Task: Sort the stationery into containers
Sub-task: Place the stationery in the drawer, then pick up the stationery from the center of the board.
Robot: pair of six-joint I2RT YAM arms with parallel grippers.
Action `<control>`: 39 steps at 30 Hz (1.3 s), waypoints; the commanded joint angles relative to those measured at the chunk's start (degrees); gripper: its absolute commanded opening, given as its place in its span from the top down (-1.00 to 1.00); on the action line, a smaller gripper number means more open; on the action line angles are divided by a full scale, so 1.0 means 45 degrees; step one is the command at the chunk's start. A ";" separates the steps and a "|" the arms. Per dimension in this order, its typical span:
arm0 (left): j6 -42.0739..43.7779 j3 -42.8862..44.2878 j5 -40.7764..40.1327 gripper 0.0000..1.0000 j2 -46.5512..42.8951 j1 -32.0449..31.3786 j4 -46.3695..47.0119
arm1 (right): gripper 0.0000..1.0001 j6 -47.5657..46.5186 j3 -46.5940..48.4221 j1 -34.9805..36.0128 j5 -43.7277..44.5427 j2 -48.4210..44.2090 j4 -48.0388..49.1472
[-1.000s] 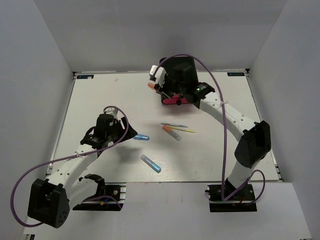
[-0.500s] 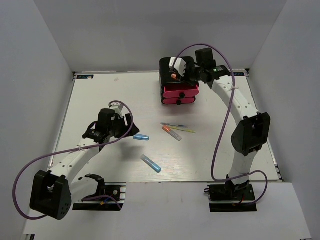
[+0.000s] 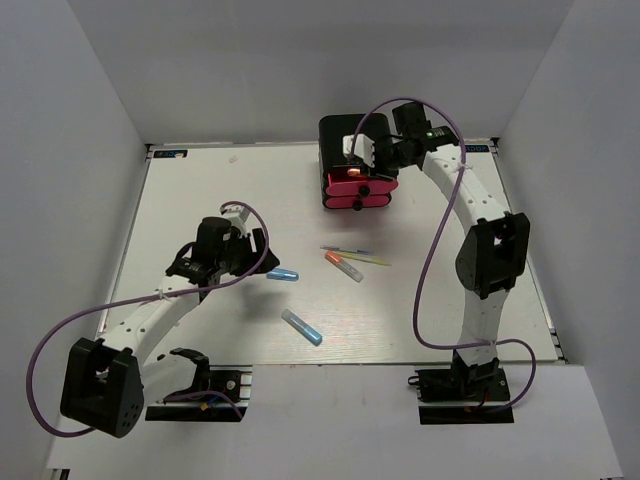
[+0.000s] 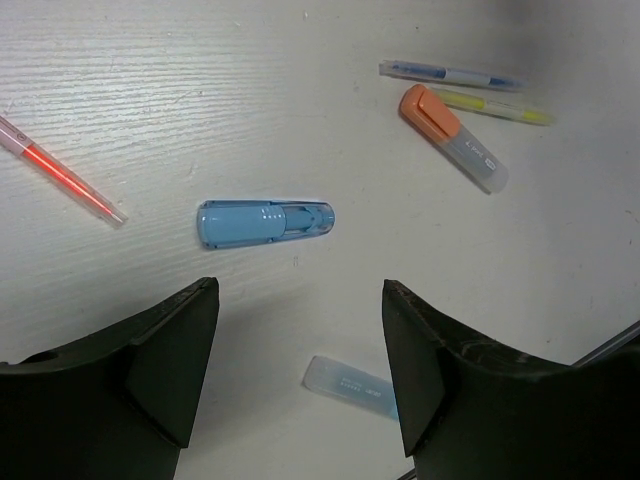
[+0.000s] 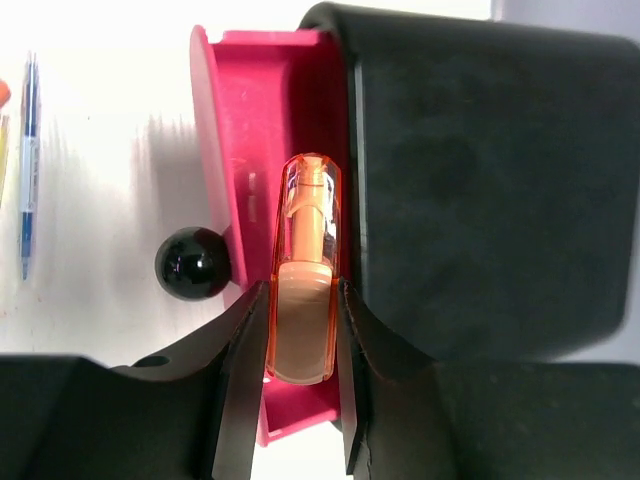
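Note:
My right gripper (image 5: 303, 300) is shut on a stubby orange marker (image 5: 305, 250), holding it lengthwise inside the pulled-out top pink drawer (image 5: 228, 130) of the glossy black box (image 5: 480, 180). From above, that gripper (image 3: 352, 168) is at the box (image 3: 335, 130). My left gripper (image 4: 300, 300) hangs open and empty over the table, just short of a blue marker (image 4: 265, 222). Other stationery lies loose: a red pen (image 4: 60, 172), an orange-grey marker (image 4: 453, 137), a bluish pen (image 4: 450, 74), a yellow pen (image 4: 492, 105) and a pale blue marker (image 4: 350, 385).
The drawer's black knob (image 5: 193, 263) juts out left of the held marker. One shut pink drawer sits below the open one. The box stands at the table's far edge, and grey walls close in three sides.
The right arm has swung from the box's left front corner round to its front, bringing the orange marker into the open top drawer. The left arm has barely shifted.

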 commanded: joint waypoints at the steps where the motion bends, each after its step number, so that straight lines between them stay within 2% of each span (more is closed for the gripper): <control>1: 0.0208 0.0348 0.0180 -0.52 0.0028 0.0004 0.0106 | 1.00 -0.0661 0.0680 -0.0160 -0.0484 0.0228 -0.0623; 4: 0.0325 0.0348 0.0180 -0.55 0.0028 0.0004 0.0106 | 0.92 -0.0759 0.0661 -0.0180 -0.0406 0.0326 -0.0623; 5: 0.0325 0.0348 0.0180 -0.55 0.0028 0.0004 0.0106 | 0.74 -0.0779 0.0661 -0.0180 -0.0386 0.0345 -0.0584; 9: 0.0442 0.0483 0.0297 -0.64 0.0164 0.0004 0.0106 | 0.42 -0.0760 0.0661 -0.0219 -0.0425 0.0326 -0.0584; 16: 0.1066 0.1051 0.0415 -0.69 0.0944 0.0004 -0.0147 | 0.23 -0.0721 0.0544 -0.0219 -0.0679 -0.0025 -0.0428; 27: 0.1067 0.1188 0.0532 -0.72 0.1180 0.0004 -0.0147 | 0.13 -0.0740 0.0134 -0.0219 -0.0894 -0.0630 -0.0037; 32: 0.1067 0.1188 0.0532 -0.74 0.1180 0.0004 -0.0147 | 0.13 -0.0721 0.0134 -0.0258 -0.1030 -0.0923 0.0137; 34: 0.1222 0.1188 0.0667 -0.72 0.1297 0.0004 -0.0147 | 0.19 -0.0487 0.0134 -0.0238 -0.1147 -0.1138 0.0506; 36: 0.1747 0.1188 0.0997 -0.55 0.1452 0.0004 -0.0012 | 0.27 0.0076 0.0056 -0.0277 -0.1265 -0.1450 0.0782; 39: 0.3271 0.1072 0.1741 -0.40 0.1453 0.0004 0.0748 | 0.86 0.0723 -0.0294 -0.0277 -0.1635 -0.2036 0.1271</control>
